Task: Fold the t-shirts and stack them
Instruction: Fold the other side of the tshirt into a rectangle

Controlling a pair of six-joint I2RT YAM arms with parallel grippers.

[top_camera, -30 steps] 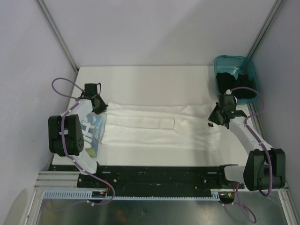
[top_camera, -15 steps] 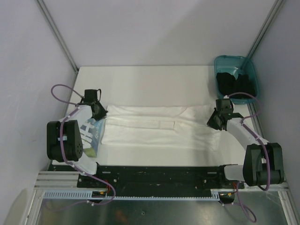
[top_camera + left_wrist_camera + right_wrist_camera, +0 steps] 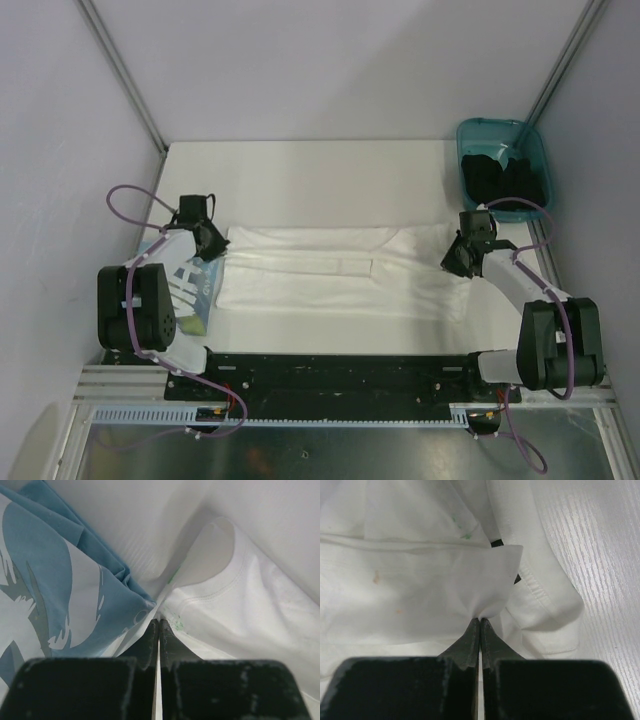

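My left gripper (image 3: 159, 622) and right gripper (image 3: 480, 620), both pinched tight on the white t-shirt (image 3: 330, 280), have sunk toward the table (image 3: 300, 180). The shirt now lies flat beside the blue-print t-shirt (image 3: 45, 575), so I judge this fold is laid.

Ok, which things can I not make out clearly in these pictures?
- Printed t-shirt: top view, the left arm covers most of it.
- Dark items in the teal bin: top view, too small to identify.
- Left gripper: left wrist view, shut where printed and white t-shirt meet; which cloth it pinches is unclear.
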